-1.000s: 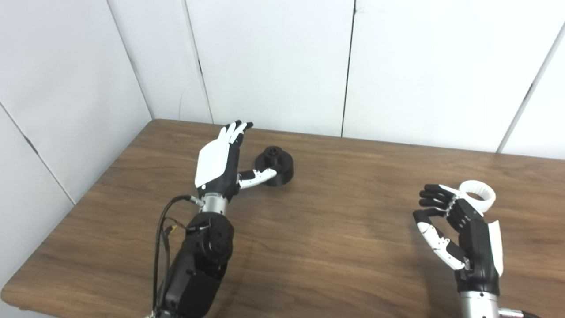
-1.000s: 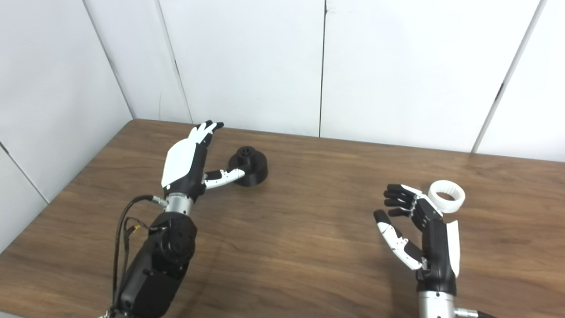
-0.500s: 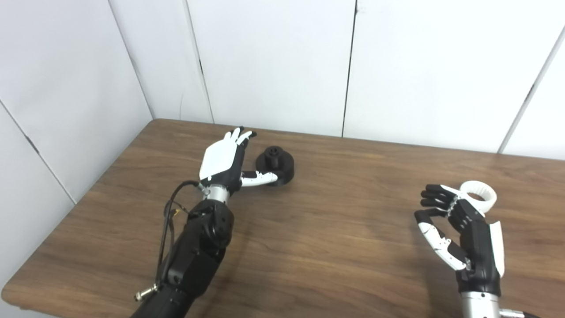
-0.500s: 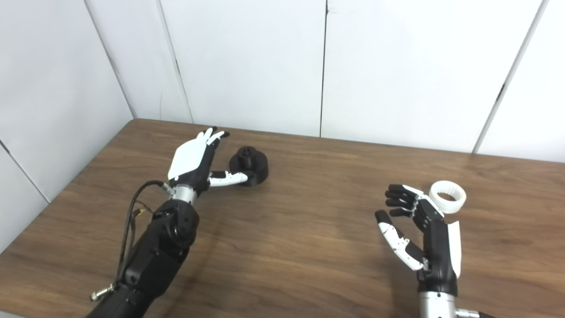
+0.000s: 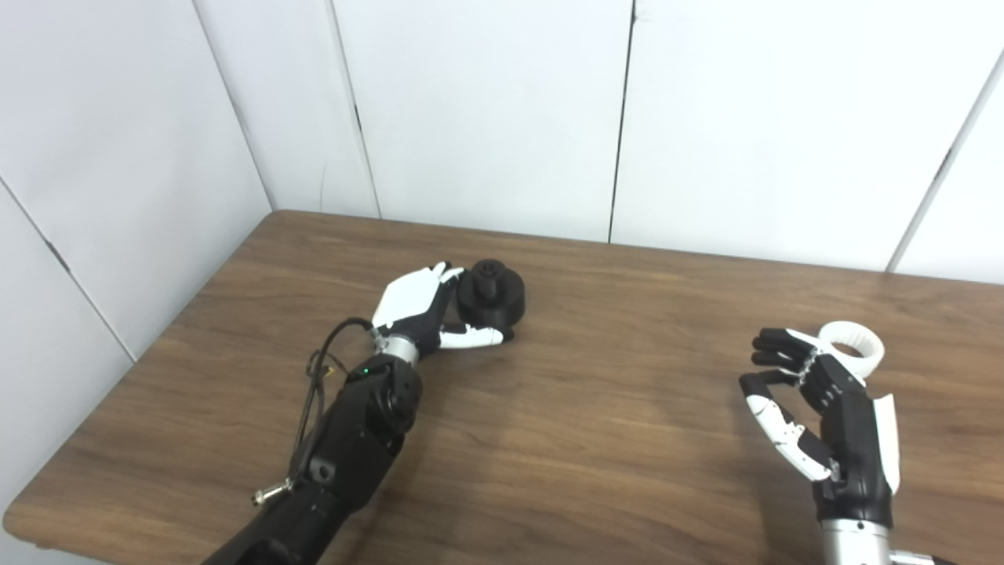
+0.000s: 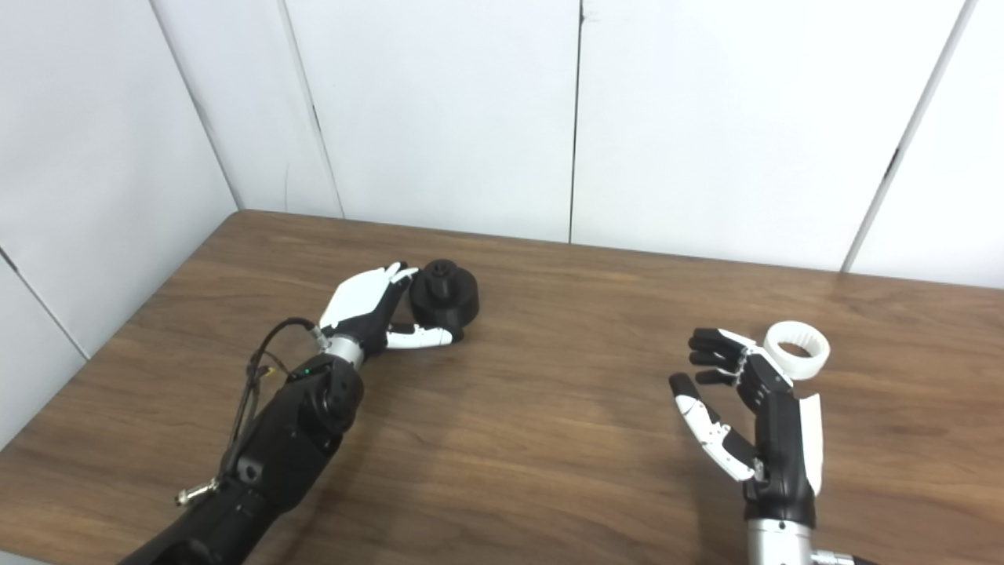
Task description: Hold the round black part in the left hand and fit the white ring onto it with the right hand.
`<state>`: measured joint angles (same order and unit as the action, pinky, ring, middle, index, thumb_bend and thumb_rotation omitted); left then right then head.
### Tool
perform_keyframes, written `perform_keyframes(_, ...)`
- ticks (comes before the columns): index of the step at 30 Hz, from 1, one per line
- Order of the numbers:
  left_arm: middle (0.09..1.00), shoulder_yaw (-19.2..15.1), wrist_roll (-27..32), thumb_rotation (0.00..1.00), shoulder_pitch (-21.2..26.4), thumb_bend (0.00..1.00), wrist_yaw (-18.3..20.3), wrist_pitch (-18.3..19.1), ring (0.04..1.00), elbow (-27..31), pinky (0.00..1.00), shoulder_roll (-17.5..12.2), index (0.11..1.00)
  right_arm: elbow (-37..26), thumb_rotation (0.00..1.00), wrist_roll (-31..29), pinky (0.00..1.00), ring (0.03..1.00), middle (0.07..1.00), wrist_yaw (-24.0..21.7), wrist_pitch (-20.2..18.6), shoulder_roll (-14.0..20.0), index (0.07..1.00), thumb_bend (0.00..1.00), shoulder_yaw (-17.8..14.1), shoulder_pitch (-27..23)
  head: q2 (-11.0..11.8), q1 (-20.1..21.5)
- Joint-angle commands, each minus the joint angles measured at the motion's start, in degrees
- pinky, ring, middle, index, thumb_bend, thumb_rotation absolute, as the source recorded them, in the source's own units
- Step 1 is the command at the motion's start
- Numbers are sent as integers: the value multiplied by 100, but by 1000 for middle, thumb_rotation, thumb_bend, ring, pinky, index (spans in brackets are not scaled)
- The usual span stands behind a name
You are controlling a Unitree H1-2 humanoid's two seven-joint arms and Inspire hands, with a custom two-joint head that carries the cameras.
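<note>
Two hands are over the wooden table (image 5: 596, 439), and the round black part (image 5: 492, 294) serves as the marker for everything else. It sits on the tabletop toward the far left, a stepped disc with a small raised hub on top. The left hand (image 5: 423, 310) lies low right against its left side, white back facing up, fingers (image 5: 444, 275) reaching along the far edge of the part and the thumb (image 5: 471, 339) stretched along its near edge. The fingers are spread around it rather than clamped; I cannot tell whether they press on it, and the part rests on the table.

Far to the right of the black part, and nearer the front, the white ring (image 6: 797, 349) lies flat on the wood with its opening up. The right hand (image 6: 749, 408) stands upright just left of the ring, palm turned toward the black part, fingers loosely curled and apart, thumb out, holding nothing. From here I cannot tell whether its knuckles touch the ring.
</note>
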<state>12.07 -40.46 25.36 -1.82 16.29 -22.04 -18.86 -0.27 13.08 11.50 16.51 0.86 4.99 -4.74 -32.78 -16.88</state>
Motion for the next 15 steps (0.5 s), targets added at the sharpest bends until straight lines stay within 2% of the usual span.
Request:
perform_keyframes(1,1000,24,-27,665,353,1000,-135,-146,1000,-59,967,-161,894,185,321,265,560,646,670,19,77,269,667,530,-174,97,-17,8)
perform_keyframes(15,1000,115,35,672,586,1000,-392,-223,1000,-759,968,-90,899,39,324,386,557,641,666,30,-78,248,663,531,-178,145,-55,60)
